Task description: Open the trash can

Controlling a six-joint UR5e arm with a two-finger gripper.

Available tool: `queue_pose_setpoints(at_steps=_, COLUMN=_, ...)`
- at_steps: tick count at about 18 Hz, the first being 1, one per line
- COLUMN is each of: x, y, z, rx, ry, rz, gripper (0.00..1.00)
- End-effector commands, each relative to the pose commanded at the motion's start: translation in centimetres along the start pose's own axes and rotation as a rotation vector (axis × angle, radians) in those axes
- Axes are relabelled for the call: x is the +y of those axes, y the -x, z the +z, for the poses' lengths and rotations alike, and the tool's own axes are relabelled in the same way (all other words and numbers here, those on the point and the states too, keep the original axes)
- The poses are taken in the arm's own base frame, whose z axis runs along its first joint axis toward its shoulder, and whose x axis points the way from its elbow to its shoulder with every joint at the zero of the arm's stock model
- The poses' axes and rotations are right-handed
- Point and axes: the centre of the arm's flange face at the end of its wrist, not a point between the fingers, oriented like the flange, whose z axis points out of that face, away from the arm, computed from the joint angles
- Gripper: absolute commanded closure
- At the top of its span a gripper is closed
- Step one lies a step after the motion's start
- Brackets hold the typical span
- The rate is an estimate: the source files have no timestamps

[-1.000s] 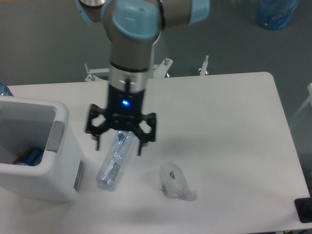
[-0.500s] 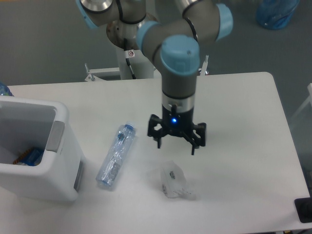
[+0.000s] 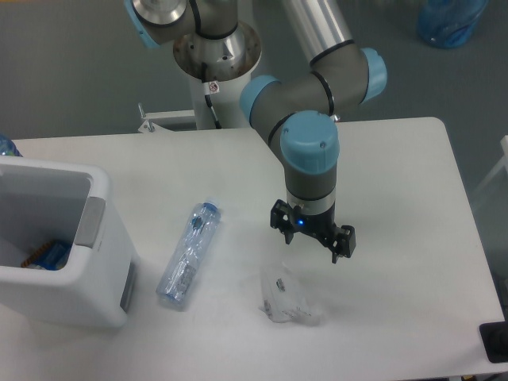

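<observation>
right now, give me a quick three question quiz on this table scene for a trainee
1. True or false: the large white boxy plastic trash can has its top open, with items visible inside.
2. Which lies nearer the black two-finger gripper: (A) the clear crushed plastic bottle with blue cap or (B) the small crumpled clear plastic wrapper?
3. Fill in: the gripper holds ____.

Key
1. True; the interior shows, with something blue and brown at the bottom.
2. B; the wrapper lies just below the gripper in the image, the bottle further left.
3. Nothing; its fingers are spread with no object between them.
</observation>
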Motion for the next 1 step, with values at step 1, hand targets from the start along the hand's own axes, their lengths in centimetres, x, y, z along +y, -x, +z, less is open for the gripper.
queue_pose_setpoints(at_steps=1, x=0.00, y=0.00, z=0.00, rx=0.000, ry=0.000, rz=0.001, gripper=0.00)
